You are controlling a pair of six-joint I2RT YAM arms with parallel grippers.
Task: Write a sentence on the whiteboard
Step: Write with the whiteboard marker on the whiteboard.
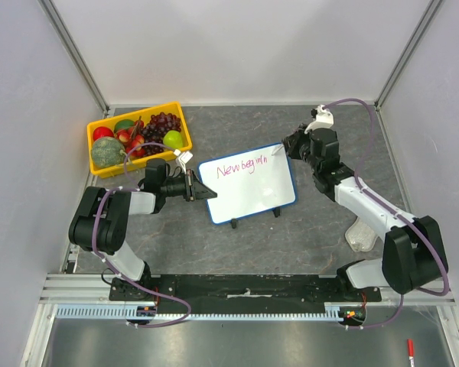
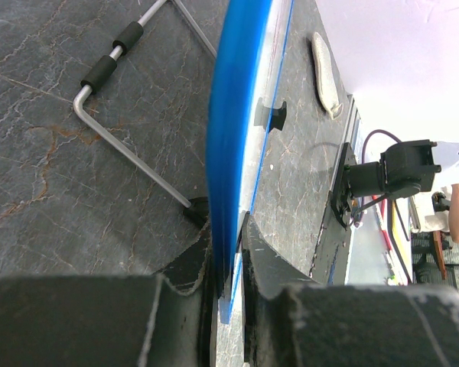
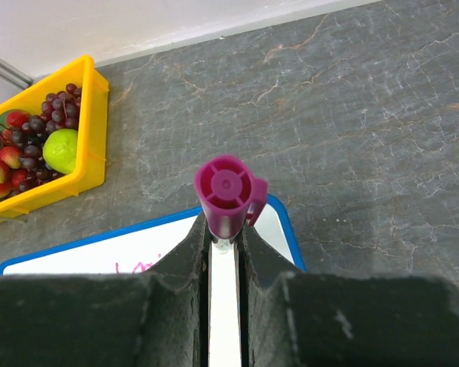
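The whiteboard (image 1: 249,191) stands tilted on its feet mid-table, blue-framed. My left gripper (image 1: 203,189) is shut on its left edge; in the left wrist view the blue frame (image 2: 233,138) runs edge-on between the fingers of the left gripper (image 2: 228,229). Pink writing, the sentence (image 1: 242,166), reads roughly "New beginn" along the top. My right gripper (image 1: 289,145) at the board's top right corner is shut on a white marker (image 3: 228,199) with a magenta cap on its rear end. The marker points down at the board (image 3: 76,256); its tip is hidden.
A yellow tray (image 1: 99,126) of fruit sits at the back left, close behind the left gripper. A pale crumpled thing (image 1: 362,233) lies by the right arm. The board's wire stand (image 2: 122,145) rests on the table behind it. A red pen (image 1: 410,353) lies below the table edge.
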